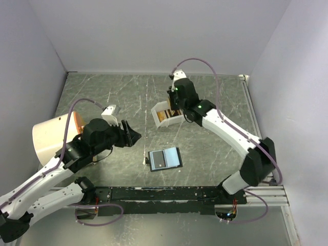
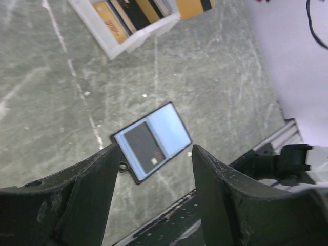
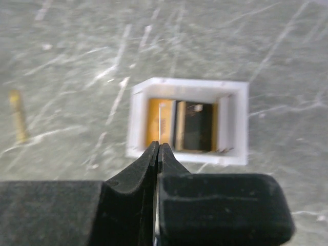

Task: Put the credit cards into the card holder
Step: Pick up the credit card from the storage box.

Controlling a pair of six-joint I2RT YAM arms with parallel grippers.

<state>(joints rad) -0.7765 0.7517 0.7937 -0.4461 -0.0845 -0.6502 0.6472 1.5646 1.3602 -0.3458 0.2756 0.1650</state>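
Note:
The card holder (image 1: 165, 159) lies open on the table, pale blue-grey inside, with a dark card (image 2: 145, 147) in its left pocket. My left gripper (image 1: 134, 137) hovers to its left, open and empty; in the left wrist view the card holder (image 2: 169, 128) shows between the fingers (image 2: 97, 179). A white box (image 1: 166, 117) farther back holds several gold and dark credit cards (image 3: 195, 125). My right gripper (image 3: 159, 146) is above that box, shut on a thin credit card (image 3: 160, 123) seen edge-on.
A cream cylinder (image 1: 51, 138) stands at the left by the left arm. A small gold stick (image 3: 18, 115) lies on the table left of the white box (image 3: 236, 123). A black rail (image 1: 164, 193) runs along the near edge. Walls close three sides.

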